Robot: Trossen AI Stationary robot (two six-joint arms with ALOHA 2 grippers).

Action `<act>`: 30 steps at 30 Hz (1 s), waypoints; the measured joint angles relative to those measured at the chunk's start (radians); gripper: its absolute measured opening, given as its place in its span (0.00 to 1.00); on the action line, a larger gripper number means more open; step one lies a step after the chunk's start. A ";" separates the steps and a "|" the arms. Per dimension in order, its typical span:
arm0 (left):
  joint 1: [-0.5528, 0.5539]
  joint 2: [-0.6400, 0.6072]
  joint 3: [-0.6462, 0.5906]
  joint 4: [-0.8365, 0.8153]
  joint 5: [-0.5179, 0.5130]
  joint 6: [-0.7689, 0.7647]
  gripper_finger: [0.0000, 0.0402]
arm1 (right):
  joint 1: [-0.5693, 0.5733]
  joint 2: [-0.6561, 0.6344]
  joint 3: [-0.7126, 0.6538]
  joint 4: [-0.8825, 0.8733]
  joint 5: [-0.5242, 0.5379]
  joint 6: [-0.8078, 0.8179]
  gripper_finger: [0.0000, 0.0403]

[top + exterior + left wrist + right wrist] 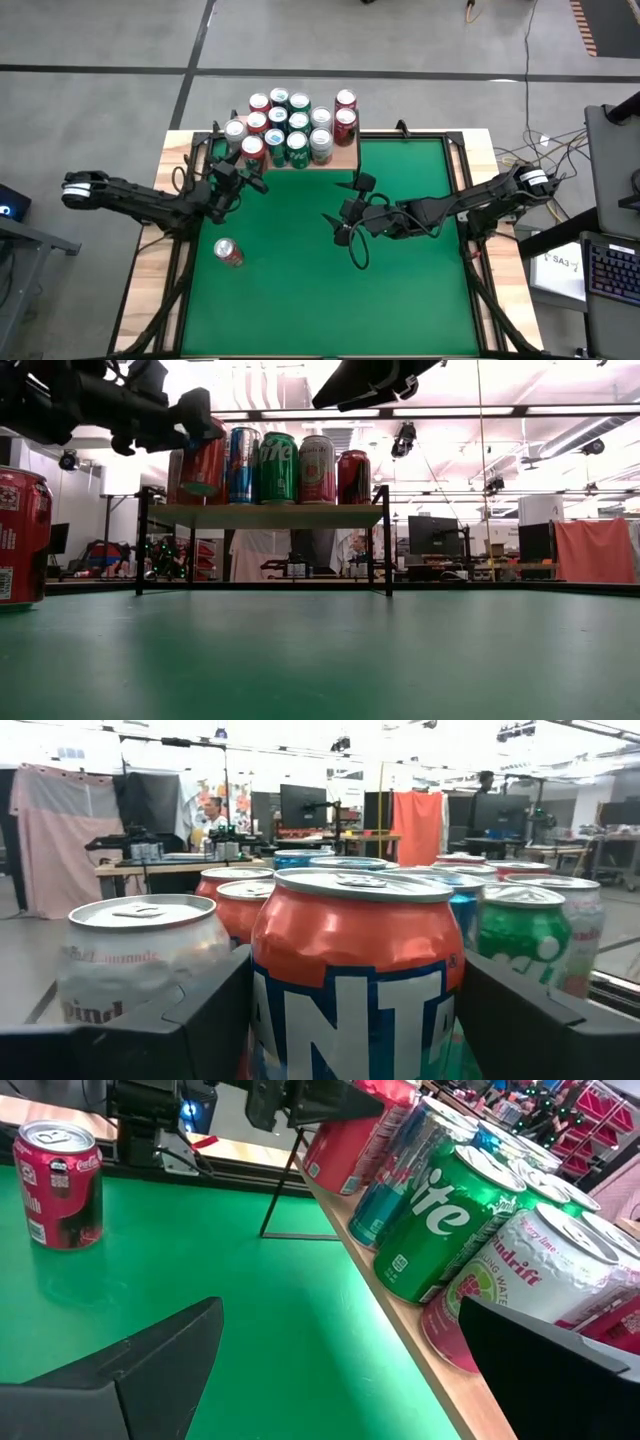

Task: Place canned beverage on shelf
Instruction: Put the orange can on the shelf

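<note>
at the shelf's front left corner
my left gripper pinches the upright orange can, nearest.

You're in a robotics lab or open workshop hall: the green-topped table with pale wood edging sits on a bare grey concrete floor with loose cables trailing beside it, and a black computer keyboard lies on a side desk. Look level across the table and you get an exposed ceiling with hanging lights, dark computer monitors on workbenches, and an orange-red cloth draped over a frame. Your left wrist camera adds a pink fabric screen, more monitors, and a person at a far bench.
</note>
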 joint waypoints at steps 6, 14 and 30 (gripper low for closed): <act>0.017 0.060 0.000 0.079 0.017 0.029 0.70 | 0.000 0.000 0.000 0.000 0.000 0.013 0.99; 0.050 0.119 0.000 0.148 0.015 0.039 0.70 | 0.000 0.000 0.000 0.000 0.000 0.010 0.99; 0.092 0.205 0.000 0.224 0.016 0.036 0.71 | 0.000 0.000 0.000 0.000 0.017 0.017 0.99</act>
